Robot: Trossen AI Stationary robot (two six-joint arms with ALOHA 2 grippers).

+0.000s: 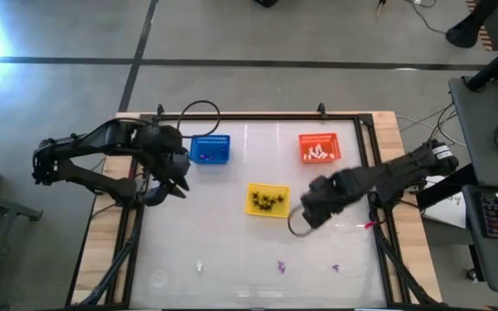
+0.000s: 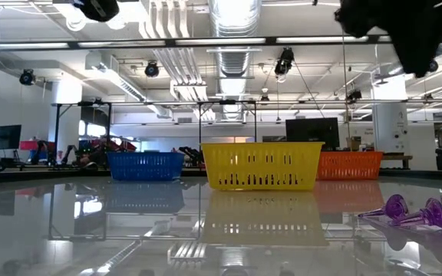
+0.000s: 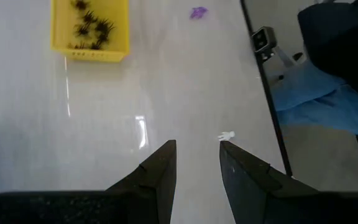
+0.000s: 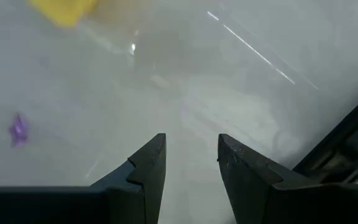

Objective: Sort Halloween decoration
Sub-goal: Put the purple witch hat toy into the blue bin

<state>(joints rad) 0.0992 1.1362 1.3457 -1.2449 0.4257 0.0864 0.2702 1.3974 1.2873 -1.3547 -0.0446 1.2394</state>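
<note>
- Two claws, both empty. Right claw (image 1: 303,226) hangs over the desk (image 1: 232,250) just beside the yellow basket (image 1: 267,199); its fingers (image 4: 148,163) stand spread, nothing between them. Left claw (image 1: 164,192) waits near the blue basket (image 1: 209,149), fingers likewise apart.
- Sorted so far: black spiders (image 1: 266,203) lie in the yellow basket, white pieces (image 1: 318,154) in the orange basket (image 1: 319,147), purple pieces (image 1: 207,156) apparently in the blue basket.
- Loose pieces: two purple trinkets (image 1: 281,267) and one white trinket (image 1: 200,266) lie along the desk's near edge, well apart from every basket.
- Orientation: in the low view the purple trinkets (image 2: 407,213) lie on their sides, cone-shaped, long axes roughly flat along the desk, flared ends toward the camera's right. The white one's heading cannot be told.
- Risks, as judged: pieces are tiny and the desk is glossy, so a descent slightly off-centre may flick a piece away or over the near edge. Closing across a cone's taper may squeeze it out of the grip. Reflections could mislead aim.
</note>
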